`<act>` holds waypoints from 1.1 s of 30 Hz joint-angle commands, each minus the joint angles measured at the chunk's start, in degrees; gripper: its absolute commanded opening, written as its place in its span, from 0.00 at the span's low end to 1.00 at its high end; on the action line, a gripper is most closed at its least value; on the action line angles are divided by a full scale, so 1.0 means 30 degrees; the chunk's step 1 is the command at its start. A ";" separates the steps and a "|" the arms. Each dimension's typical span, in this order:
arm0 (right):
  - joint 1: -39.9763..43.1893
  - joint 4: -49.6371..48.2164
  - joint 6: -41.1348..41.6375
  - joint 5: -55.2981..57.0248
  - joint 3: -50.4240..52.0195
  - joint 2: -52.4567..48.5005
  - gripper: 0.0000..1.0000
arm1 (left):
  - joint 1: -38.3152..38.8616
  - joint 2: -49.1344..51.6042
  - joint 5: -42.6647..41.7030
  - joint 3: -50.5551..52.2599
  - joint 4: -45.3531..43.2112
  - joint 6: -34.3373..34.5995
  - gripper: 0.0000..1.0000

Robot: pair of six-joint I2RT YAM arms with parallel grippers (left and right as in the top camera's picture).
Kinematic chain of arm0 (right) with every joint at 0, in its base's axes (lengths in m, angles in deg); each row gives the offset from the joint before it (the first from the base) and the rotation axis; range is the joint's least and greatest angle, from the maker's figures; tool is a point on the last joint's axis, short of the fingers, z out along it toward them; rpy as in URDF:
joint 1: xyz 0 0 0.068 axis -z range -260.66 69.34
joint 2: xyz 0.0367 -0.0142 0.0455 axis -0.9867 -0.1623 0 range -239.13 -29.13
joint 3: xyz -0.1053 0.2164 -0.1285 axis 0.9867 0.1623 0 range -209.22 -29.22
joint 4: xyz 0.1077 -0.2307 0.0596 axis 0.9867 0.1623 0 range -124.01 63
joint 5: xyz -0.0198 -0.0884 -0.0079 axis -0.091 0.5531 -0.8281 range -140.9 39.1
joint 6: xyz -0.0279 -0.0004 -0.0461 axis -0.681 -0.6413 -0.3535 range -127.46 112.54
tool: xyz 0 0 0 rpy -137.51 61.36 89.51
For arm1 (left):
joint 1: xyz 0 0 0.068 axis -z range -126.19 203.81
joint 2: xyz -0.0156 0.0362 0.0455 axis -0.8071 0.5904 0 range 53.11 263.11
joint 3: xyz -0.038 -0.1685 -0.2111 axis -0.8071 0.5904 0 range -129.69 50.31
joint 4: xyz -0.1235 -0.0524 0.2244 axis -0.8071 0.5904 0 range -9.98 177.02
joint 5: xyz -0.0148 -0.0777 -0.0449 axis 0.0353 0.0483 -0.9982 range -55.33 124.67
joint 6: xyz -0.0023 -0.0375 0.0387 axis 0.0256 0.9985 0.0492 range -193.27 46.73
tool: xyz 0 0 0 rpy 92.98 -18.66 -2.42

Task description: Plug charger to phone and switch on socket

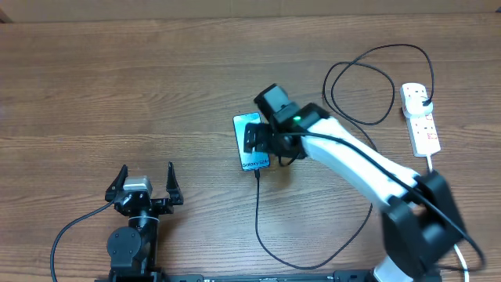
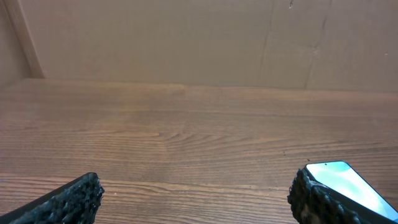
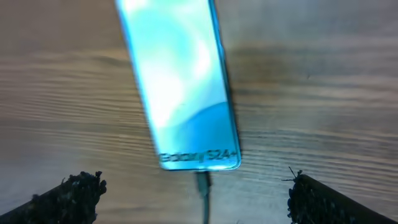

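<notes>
Wood-grain bench (image 1: 117,70) carries the phone (image 1: 246,125) face up near its middle, with the screen lit blue and white and the long sides running from the far edge toward the near edge. The right hand (image 1: 260,145) hovers just above it, jaws spread wide and gripping nothing. In its wrist view, the fingertips (image 3: 68,199) stand on either side of the phone's near end, clear of it. The charger (image 1: 257,211) meets that near short edge with its connector tip, though I cannot tell how deep it sits. Its cable runs toward the near edge, bends right and loops up to a white plug in the socket (image 1: 423,129), which lies by the right edge toward the far corner. The socket's switches are too small to read. The left hand (image 1: 145,176) sits by the near edge, left of centre, wide open and empty, well apart from the phone.
</notes>
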 commanded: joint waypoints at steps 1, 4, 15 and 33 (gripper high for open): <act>0.0321 -0.0036 -0.0044 0.0029 0.0029 0.2601 1.00 | -0.0131 -0.0211 -0.0160 0.0036 0.0000 -0.0277 1.00; 0.0437 -0.0029 -0.0044 0.0029 0.0029 0.4561 1.00 | -0.0131 -0.0219 -0.0160 0.0036 0.0000 -0.0277 1.00; 0.0437 -0.0015 -0.0044 0.0029 0.0029 1.1242 1.00 | -0.0131 -0.0211 -0.0160 0.0036 0.0000 -0.0277 1.00; 0.5836 0.1887 -0.0044 0.0029 0.0036 1.4848 1.00 | -0.0131 -0.0219 -0.0160 0.0036 0.0000 -0.0277 1.00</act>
